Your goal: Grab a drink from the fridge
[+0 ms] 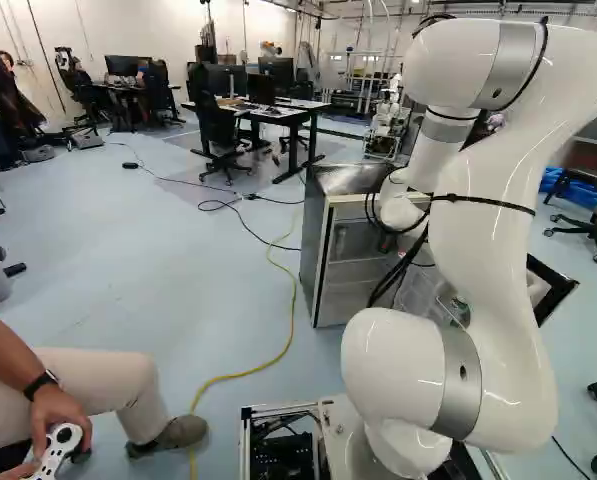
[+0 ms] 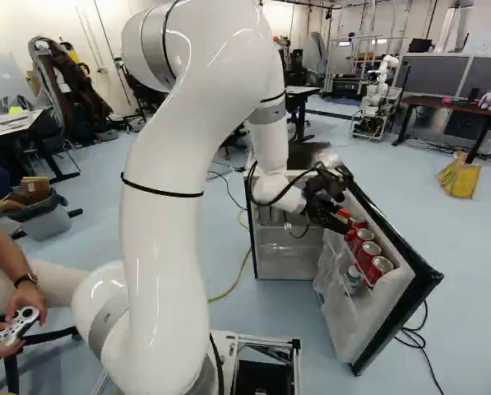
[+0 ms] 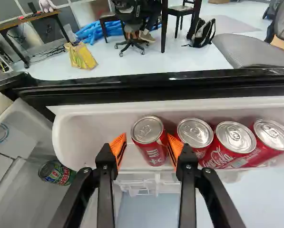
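Claw [image 2: 347,223] apart, between its fingers [image 3: 117,148] a red can [image 3: 152,148] (hidden in left base view)

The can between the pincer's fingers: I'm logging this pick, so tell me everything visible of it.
The can is red with white lettering, apparently metal, its silvery lid and tab looking unopened. It stands upright in the door shelf, beside three more red cans. The open pincer straddles it: one orange pad perhaps touching, the other apart.

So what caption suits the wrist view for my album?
An open gripper, one finger to either side of a red can, with three more red cans beside it in the fridge door's shelf.
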Controlling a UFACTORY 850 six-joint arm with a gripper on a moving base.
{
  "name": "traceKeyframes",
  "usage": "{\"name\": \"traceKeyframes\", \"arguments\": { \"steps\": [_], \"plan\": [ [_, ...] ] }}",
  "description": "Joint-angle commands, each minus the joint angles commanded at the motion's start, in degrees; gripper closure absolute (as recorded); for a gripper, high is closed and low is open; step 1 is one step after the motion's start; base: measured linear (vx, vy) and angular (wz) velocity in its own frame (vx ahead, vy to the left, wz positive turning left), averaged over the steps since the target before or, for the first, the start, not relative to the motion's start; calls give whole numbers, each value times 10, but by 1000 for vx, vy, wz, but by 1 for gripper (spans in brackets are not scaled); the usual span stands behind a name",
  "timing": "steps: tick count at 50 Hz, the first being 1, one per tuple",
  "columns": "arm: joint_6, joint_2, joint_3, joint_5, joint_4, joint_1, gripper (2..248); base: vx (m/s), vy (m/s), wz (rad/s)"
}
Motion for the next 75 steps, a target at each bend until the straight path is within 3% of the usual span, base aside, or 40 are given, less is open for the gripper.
{"name": "traceKeyframes", "arguments": {
  "steps": [29, 30, 35, 36, 75],
  "plan": [
    [0, -9, -13, 0, 0, -10, 111, 0, 0, 0],
    [0, -9, -13, 0, 0, -10, 140, 0, 0, 0],
    [0, -9, -13, 0, 0, -10, 140, 0, 0, 0],
    [0, -9, -13, 0, 0, -10, 160, 0, 0, 0],
    [0, -4, -6, 23, 0, -8, 160, 0, 0, 0]
  ]
}}
